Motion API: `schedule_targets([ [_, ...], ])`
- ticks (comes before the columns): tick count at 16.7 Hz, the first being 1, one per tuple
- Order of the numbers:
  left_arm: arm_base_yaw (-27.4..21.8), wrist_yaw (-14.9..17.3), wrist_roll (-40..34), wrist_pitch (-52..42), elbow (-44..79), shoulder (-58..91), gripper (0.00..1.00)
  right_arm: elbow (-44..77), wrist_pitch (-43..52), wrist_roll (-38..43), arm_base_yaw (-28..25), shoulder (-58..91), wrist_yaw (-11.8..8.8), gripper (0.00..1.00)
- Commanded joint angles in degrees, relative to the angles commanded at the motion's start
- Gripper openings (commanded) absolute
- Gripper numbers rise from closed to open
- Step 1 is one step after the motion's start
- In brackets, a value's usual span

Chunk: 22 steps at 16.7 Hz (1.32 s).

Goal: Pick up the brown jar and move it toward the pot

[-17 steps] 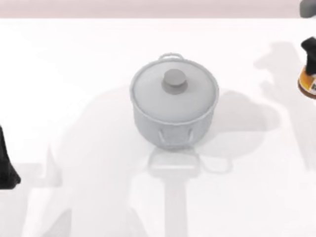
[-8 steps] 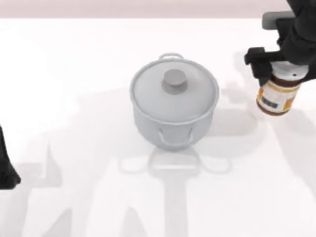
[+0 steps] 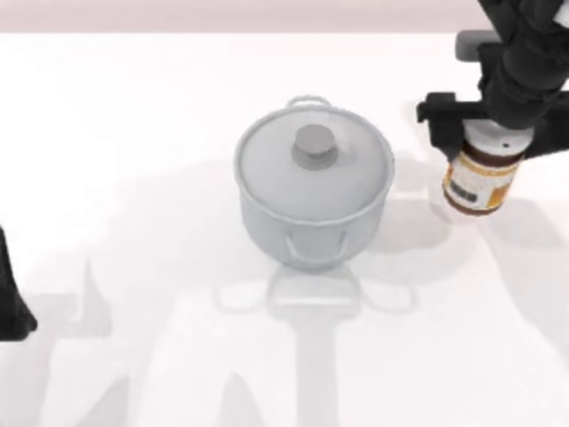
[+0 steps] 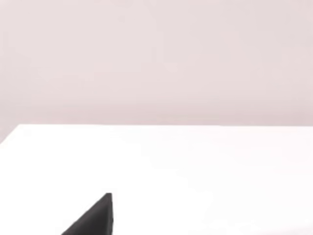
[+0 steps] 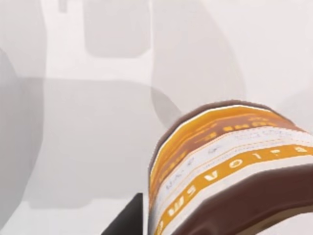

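Top view: right tool (image 3: 498, 133) clamps brown jar (image 3: 478, 182).

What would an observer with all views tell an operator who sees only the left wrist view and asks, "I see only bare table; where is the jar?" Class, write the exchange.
Observer: The jar hangs in the right pincer, gripped near its lid, at the right of the table.
Operator: And the pot?
Observer: The pot stands mid-table, lid on, left of the jar, with a gap between them.
Operator: Where is my own arm?
Observer: The left arm sits parked at the table's left edge, far from both.
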State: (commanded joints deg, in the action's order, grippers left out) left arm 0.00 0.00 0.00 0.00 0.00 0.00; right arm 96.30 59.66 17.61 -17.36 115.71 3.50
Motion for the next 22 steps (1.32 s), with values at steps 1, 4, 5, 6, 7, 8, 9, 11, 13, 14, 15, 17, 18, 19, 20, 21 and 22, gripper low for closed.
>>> schedule_targets([
  [1, 0.0, 0.0, 0.0, 0.0, 0.0, 0.0, 1.0, 0.15, 0.13, 0.02, 0.28, 0.21, -0.16, 0.0],
  [4, 0.0, 0.0, 0.0, 0.0, 0.0, 0.0, 1.0, -1.46, -2.08, -0.03, 0.24, 0.89, -0.1, 0.0],
  [5, 0.0, 0.0, 0.0, 0.0, 0.0, 0.0, 1.0, -2.49, -3.64, 0.02, 0.28, 1.32, -0.07, 0.0],
  [6, 0.0, 0.0, 0.0, 0.0, 0.0, 0.0, 1.0, -3.6, -5.39, 0.04, 0.3, 1.79, -0.04, 0.0],
  [7, 0.0, 0.0, 0.0, 0.0, 0.0, 0.0, 1.0, -4.71, -7.12, 0.01, 0.26, 2.29, -0.02, 0.0],
  [8, 0.0, 0.0, 0.0, 0.0, 0.0, 0.0, 1.0, -5.67, -8.6, -0.04, 0.19, 2.75, 0.0, 0.0],
  [9, 0.0, 0.0, 0.0, 0.0, 0.0, 0.0, 1.0, -6.37, -9.55, -0.07, 0.15, 3.1, 0.01, 0.0],
  [11, 0.0, 0.0, 0.0, 0.0, 0.0, 0.0, 1.0, -6.64, -9.88, -0.09, 0.13, 3.24, 0.01, 0.0],
  [13, 0.0, 0.0, 0.0, 0.0, 0.0, 0.0, 1.0, -6.64, -9.88, -0.09, 0.13, 3.24, 0.01, 0.0],
  [14, 0.0, 0.0, 0.0, 0.0, 0.0, 0.0, 1.0, -6.64, -9.88, -0.09, 0.13, 3.24, 0.01, 0.08],
  [15, 0.0, 0.0, 0.0, 0.0, 0.0, 0.0, 1.0, -6.64, -9.88, -0.09, 0.13, 3.24, 0.01, 0.15],
  [17, 0.0, 0.0, 0.0, 0.0, 0.0, 0.0, 1.0, -6.64, -9.88, -0.09, 0.13, 3.24, 0.01, 0.3],
  [18, 0.0, 0.0, 0.0, 0.0, 0.0, 0.0, 1.0, -6.64, -9.88, -0.09, 0.13, 3.24, 0.01, 0.38],
  [19, 0.0, 0.0, 0.0, 0.0, 0.0, 0.0, 1.0, -6.64, -9.88, -0.09, 0.13, 3.24, 0.01, 0.45],
  [20, 0.0, 0.0, 0.0, 0.0, 0.0, 0.0, 1.0, -6.64, -9.88, -0.09, 0.13, 3.24, 0.01, 0.53],
  [21, 0.0, 0.0, 0.0, 0.0, 0.0, 0.0, 1.0, -6.64, -9.88, -0.09, 0.13, 3.24, 0.01, 0.6],
  [22, 0.0, 0.0, 0.0, 0.0, 0.0, 0.0, 1.0, -6.64, -9.88, -0.09, 0.13, 3.24, 0.01, 0.68],
])
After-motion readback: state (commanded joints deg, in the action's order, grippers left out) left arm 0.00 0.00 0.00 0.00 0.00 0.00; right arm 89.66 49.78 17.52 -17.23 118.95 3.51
